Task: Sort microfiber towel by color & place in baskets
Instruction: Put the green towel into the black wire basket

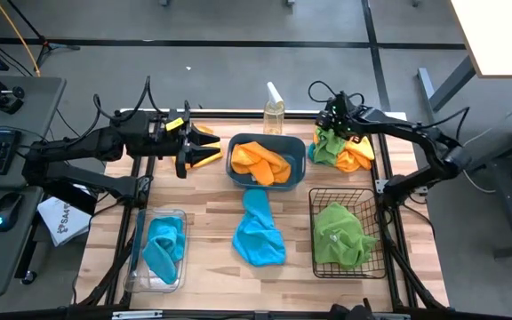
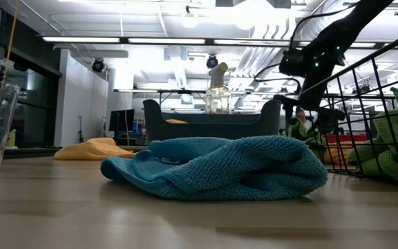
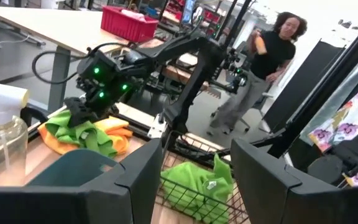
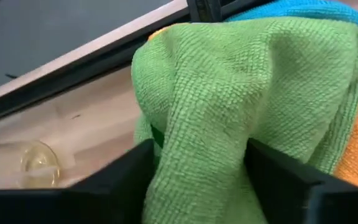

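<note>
The right gripper point(image 1: 330, 125) is down on the pile of towels at the far right corner of the table point(image 1: 212, 276), its fingers closing on a green towel point(image 4: 229, 106) that bunches between them; orange cloth point(image 1: 356, 160) lies under and beside that green one, and a strip of blue shows past it in the right wrist view. The left gripper point(image 1: 204, 147) hovers over the far left part of the table with its fingers spread and nothing in them, just beside the teal tub point(image 1: 238, 174), which holds orange towels point(image 1: 262, 161). A spray bottle point(image 1: 274, 111) stands at the far edge behind the tub, between the two grippers. A loose blue towel point(image 1: 259, 233) lies in the middle of the table. The clear bin point(image 1: 132, 267) at the near left holds a blue towel point(image 1: 164, 246), and the wire basket point(image 1: 323, 200) at the near right holds a green one point(image 1: 340, 235). A person point(image 3: 263, 62) stands in the room beyond.
</note>
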